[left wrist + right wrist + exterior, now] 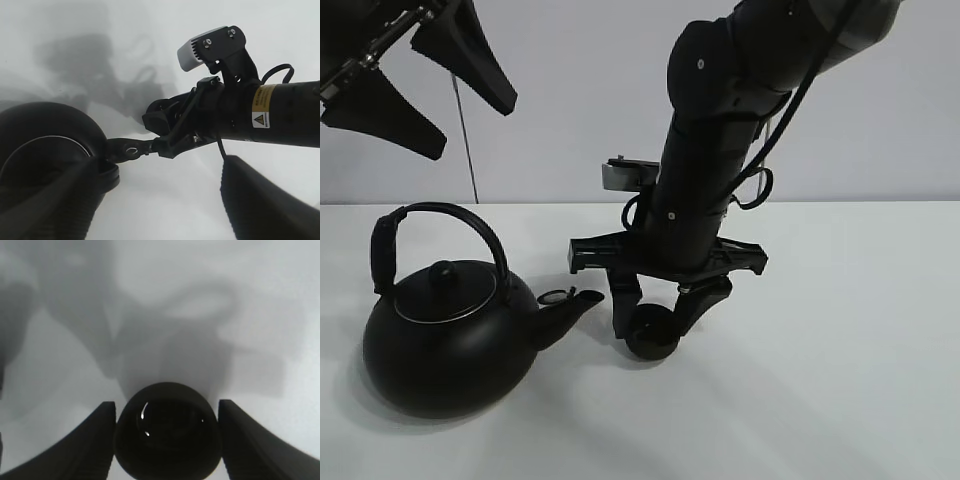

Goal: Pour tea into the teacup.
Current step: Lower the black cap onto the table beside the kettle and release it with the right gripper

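The teacup (652,338) is a small black bowl sitting low at the table, just right of the kettle's spout (576,300). My right gripper (658,322) reaches down from above and is shut on it. In the right wrist view the teacup (167,435) fills the gap between the two fingers (97,440), which touch its sides. The big black kettle (445,345) with its arched handle (450,215) stands on the left. My left gripper (475,128) hangs open and empty high above the kettle. In the left wrist view the kettle (45,130) lies under that open gripper (160,170).
The white table (840,400) stretches to the right and front. A grey wall (570,100) stands behind it. The right arm (270,115) with its wrist camera (197,50) crosses the left wrist view beside the kettle's spout (125,150).
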Robot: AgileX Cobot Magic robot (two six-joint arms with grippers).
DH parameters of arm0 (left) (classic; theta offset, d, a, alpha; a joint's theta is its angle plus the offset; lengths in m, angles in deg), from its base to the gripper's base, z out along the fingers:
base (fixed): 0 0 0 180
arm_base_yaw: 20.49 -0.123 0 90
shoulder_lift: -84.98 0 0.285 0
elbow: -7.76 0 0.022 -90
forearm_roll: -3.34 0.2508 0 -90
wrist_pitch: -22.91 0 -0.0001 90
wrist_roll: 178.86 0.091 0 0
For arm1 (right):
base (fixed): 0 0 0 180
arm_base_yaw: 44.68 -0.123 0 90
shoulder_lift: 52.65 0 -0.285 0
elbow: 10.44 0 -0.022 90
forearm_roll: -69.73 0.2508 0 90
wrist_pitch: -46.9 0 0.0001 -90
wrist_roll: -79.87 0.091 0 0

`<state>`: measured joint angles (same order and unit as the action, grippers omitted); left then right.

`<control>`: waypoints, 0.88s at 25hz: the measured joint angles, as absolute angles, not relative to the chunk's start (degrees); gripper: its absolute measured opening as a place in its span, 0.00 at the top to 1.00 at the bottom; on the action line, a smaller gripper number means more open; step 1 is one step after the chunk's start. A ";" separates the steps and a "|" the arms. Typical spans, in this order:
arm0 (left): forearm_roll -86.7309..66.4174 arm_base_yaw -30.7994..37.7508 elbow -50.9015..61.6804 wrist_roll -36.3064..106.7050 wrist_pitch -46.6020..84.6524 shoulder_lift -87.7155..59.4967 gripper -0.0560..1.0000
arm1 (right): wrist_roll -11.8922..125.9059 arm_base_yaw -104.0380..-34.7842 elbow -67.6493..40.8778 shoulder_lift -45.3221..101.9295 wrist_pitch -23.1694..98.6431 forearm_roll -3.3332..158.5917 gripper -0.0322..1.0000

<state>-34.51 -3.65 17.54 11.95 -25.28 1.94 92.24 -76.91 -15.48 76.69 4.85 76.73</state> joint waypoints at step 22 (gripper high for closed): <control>-34.51 -3.65 17.54 11.95 -25.28 1.94 0.47 | 92.50 -76.75 -15.62 76.59 3.11 76.94 0.55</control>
